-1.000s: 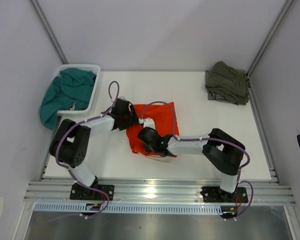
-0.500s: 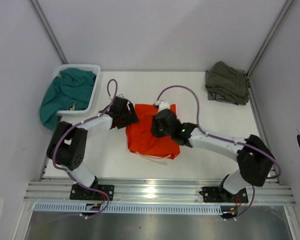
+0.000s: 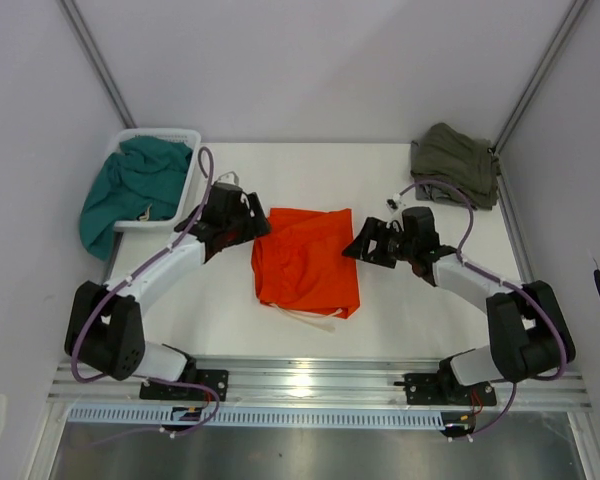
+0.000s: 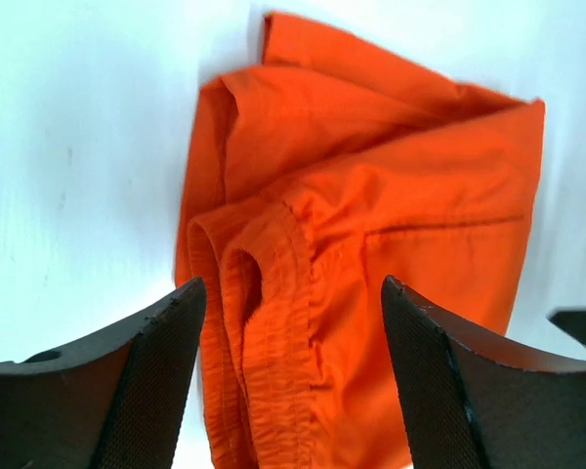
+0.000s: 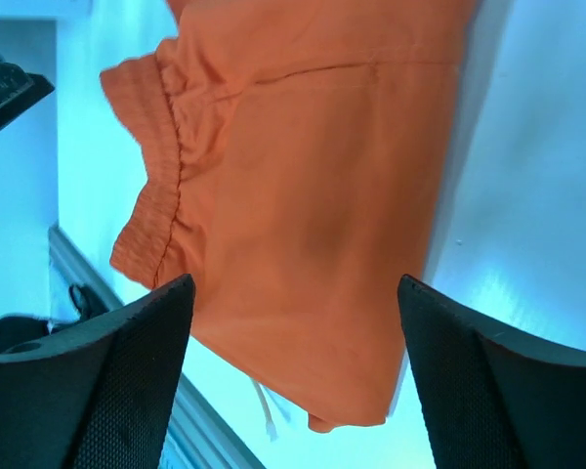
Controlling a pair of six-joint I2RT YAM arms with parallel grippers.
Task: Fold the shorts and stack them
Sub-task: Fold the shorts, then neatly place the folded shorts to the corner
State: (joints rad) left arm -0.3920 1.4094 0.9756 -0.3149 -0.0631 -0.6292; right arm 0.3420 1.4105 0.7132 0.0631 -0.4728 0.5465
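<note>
Orange shorts (image 3: pixel 306 260): we find them folded into a rough rectangle at mid-table (image 3: pixel 230 310). The gathered waistband lies on the left side, and a white drawstring (image 3: pixel 310 315) trails at the near edge. The left gripper (image 3: pixel 255 222) sits beside them, jaws spread and empty. The right gripper (image 3: pixel 363 243), over the cloth a second ago, now stands off their right edge, released.

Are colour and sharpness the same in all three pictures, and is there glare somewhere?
Top view: even light, sharp, with one glare spot on the metal rail at the near edge. Left wrist view: the table is washed out to white, the orange shorts are sharp and vivid. Right wrist view: the table has a blue cast and the shorts look paler.
</note>
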